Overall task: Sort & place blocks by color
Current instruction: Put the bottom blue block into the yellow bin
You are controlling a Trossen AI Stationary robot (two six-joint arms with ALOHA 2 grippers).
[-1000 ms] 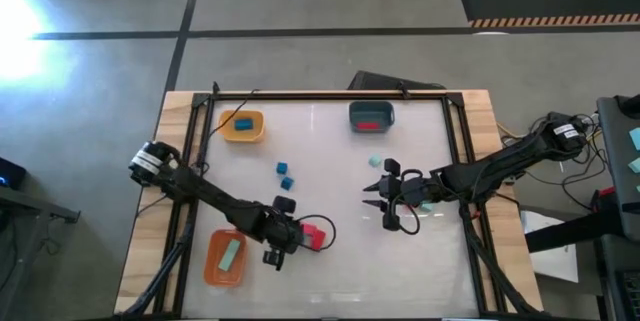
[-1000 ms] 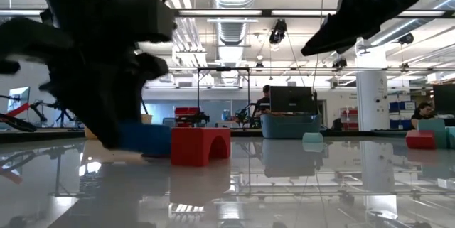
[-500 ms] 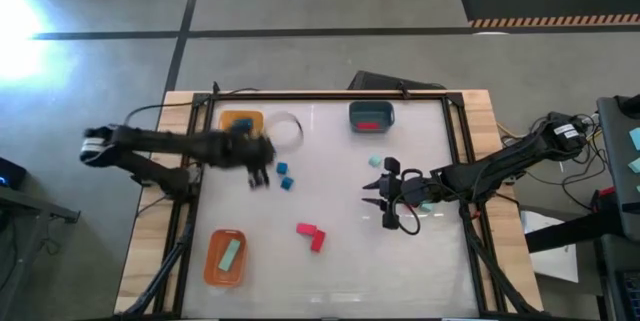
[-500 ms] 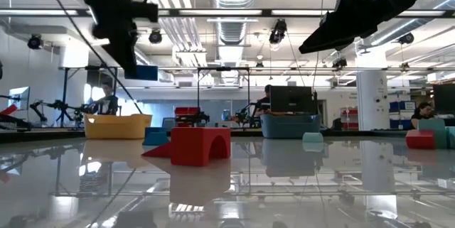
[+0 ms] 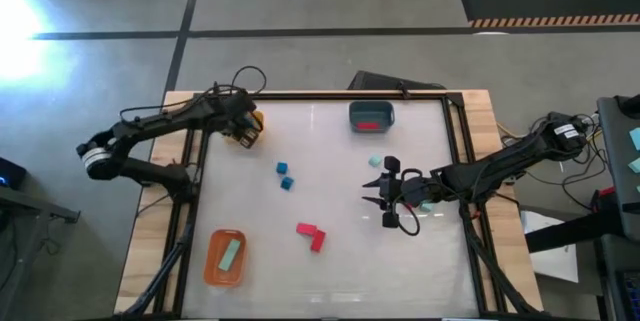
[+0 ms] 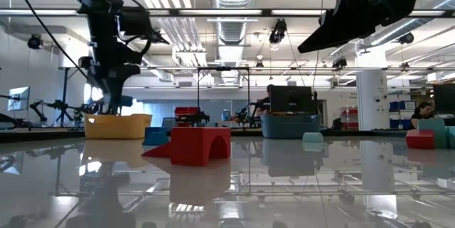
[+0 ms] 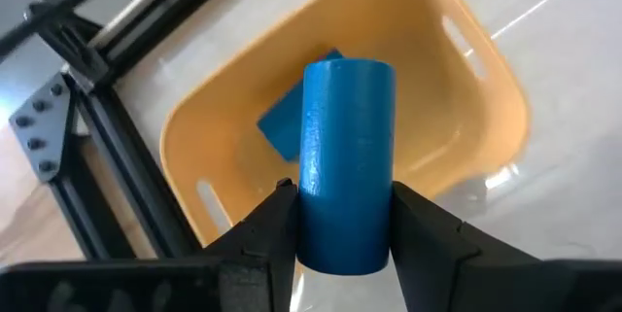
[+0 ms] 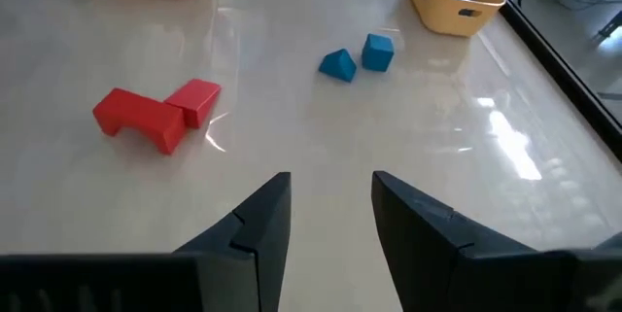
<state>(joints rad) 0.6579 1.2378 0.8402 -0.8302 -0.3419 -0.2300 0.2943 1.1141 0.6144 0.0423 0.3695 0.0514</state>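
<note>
A blue cylinder block [image 7: 346,161] was pinched nearly level between the fingers of the left claw [image 7: 342,239], held above the yellow tray [image 7: 447,156] at the worktop's [image 5: 330,261] far left corner; a second blue block [image 7: 284,122] lay inside that tray; two more blue blocks, a cube [image 8: 378,52] and a wedge [image 8: 337,65], sat close together on the worktop nearer its middle; a red arch block [image 8: 139,119] and a red wedge [image 8: 199,99] lay touching, nearer the front; a mint block [image 5: 230,253] rested in the orange tray [image 5: 212,271], and a red block [image 5: 368,124] in the dark teal tray [image 5: 371,112] at the far edge; the right claw [image 5: 382,201] hovered above the worktop's right half, fingers spread and holding nothing, a mint block [image 5: 375,161] just beside it.
</note>
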